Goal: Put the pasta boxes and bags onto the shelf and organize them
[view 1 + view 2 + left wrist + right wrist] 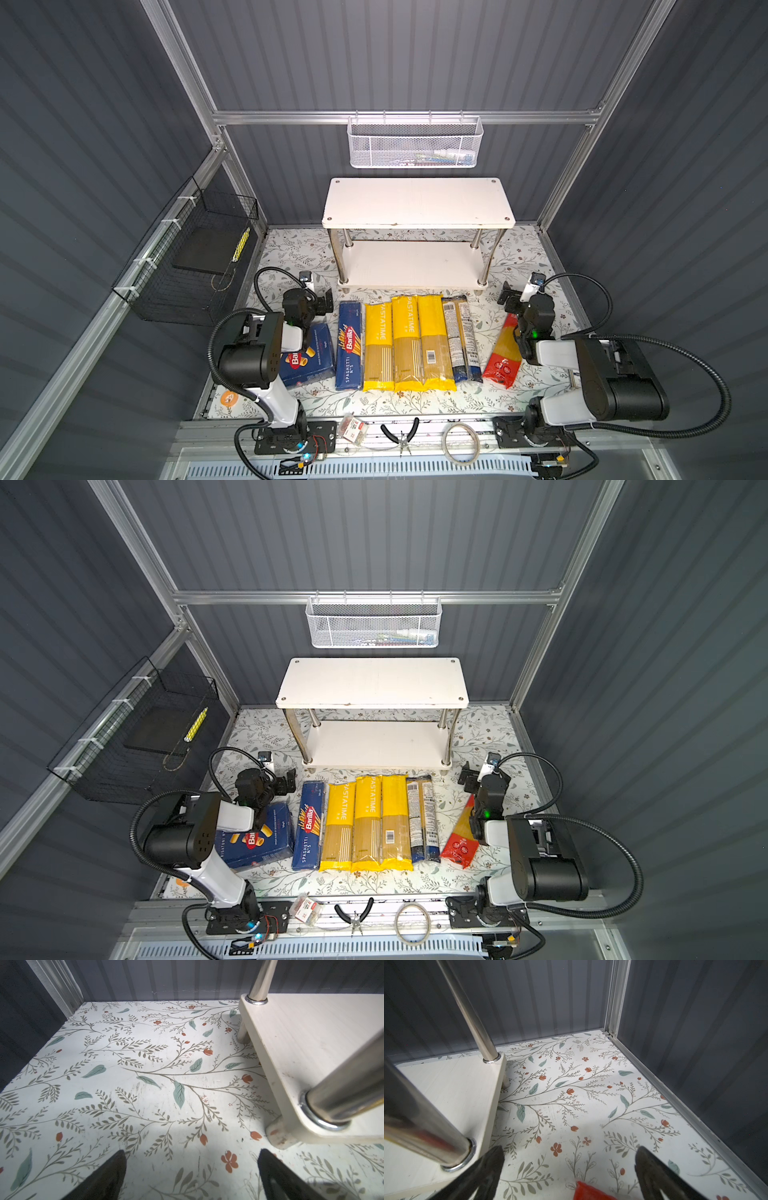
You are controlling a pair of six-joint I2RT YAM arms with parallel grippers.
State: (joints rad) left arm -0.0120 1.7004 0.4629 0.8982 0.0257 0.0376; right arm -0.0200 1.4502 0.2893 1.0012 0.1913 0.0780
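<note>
Left wrist view: left gripper (192,1152) jaws spread, empty, over the desk (145,1076) at a lower-board corner of the shelf (311,1043). Right wrist view: right gripper (569,1148) jaws wide apart, empty, tip of the red bag (588,1191) just beneath. Both top views: pasta lies in a row on the desk between shelf and front edge: wide Barilla box (311,357), spaghetti box (349,345), three yellow bags (407,340), dark bag (461,336), red bag nearest the right edge.

Floral tabletop (415,401): white two-tier shelf (417,201) stands at the back. In front, lying flat in a row, left to right: wide blue box (311,357), narrow blue spaghetti box (349,345), three yellow bags (405,340) side by side, dark bag (461,336), red bag (505,353) angled, slightly apart.
</note>
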